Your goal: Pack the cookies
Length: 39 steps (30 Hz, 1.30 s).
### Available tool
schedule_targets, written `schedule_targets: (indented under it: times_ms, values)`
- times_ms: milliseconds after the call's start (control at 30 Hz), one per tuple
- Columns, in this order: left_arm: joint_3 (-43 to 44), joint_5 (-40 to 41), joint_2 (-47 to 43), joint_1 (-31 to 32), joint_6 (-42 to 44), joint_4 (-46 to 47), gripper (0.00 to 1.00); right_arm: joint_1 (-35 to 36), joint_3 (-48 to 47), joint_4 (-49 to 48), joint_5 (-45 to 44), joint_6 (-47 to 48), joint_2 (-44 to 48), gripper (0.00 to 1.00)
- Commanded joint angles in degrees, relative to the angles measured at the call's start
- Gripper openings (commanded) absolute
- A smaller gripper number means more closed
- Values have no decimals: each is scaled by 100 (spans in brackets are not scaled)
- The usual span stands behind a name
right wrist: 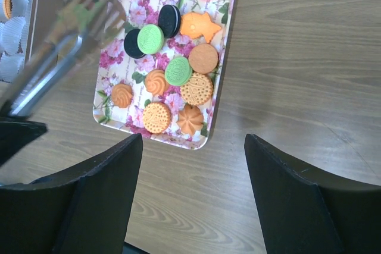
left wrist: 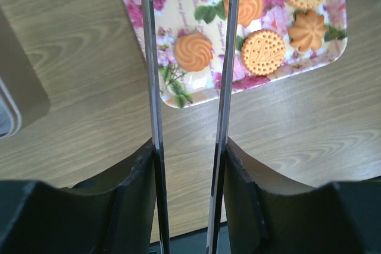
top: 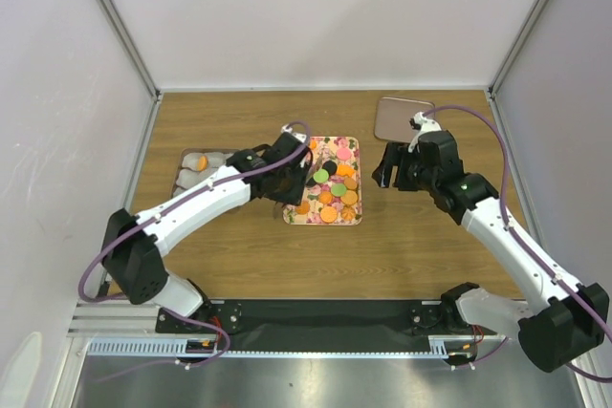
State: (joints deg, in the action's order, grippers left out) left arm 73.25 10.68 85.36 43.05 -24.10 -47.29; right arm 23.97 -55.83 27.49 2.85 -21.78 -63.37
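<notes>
In the top view, a rectangular flower-printed tray [top: 356, 141] lies mid-tabletop [top: 430, 255], carrying the cookies [top: 330, 188]: small round discs in orange, green, pink and black. The left gripper [top: 304, 177] sits over the tray's left edge. The right gripper [top: 390, 177] is just right of the tray, apart from it. To the left lies a grey rectangular box [top: 182, 179] of white crinkled paper cups [top: 218, 160], with one orange cookie [top: 203, 161] inside. A brown rounded rectangular lid [top: 402, 118] lies at the far right.

In the left wrist view, this gripper's long thin metal fingers [left wrist: 150, 57] stand parted on either side of an orange swirl cookie [left wrist: 193, 52]. That cookie lies flat near the tray's corner, with a gap to each finger. The tips do not touch the tray; they are well above it.

In the right wrist view, the broad black fingers [right wrist: 101, 194] are spread wide with nothing between them, over bare wood beside the tray's near edge. The other cookies lie spread on the tray, some overlapping.
</notes>
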Motion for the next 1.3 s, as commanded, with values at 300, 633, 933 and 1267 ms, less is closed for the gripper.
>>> schedule_targets:
  times_ms: [300,633,933,1267]
  values:
    - [233,171,525,371,72,273,52,3,-103,275,-232,-2,387,76]
    - [312,207,789,415,142,325,52,-6,2,354,-276,-10,554,76]
    - [365,145,1053,406,169,431,52,-6,46,398,-276,33,633,76]
    - [470,215,1061,406,160,378,43,-24,90,416,-276,60,695,76]
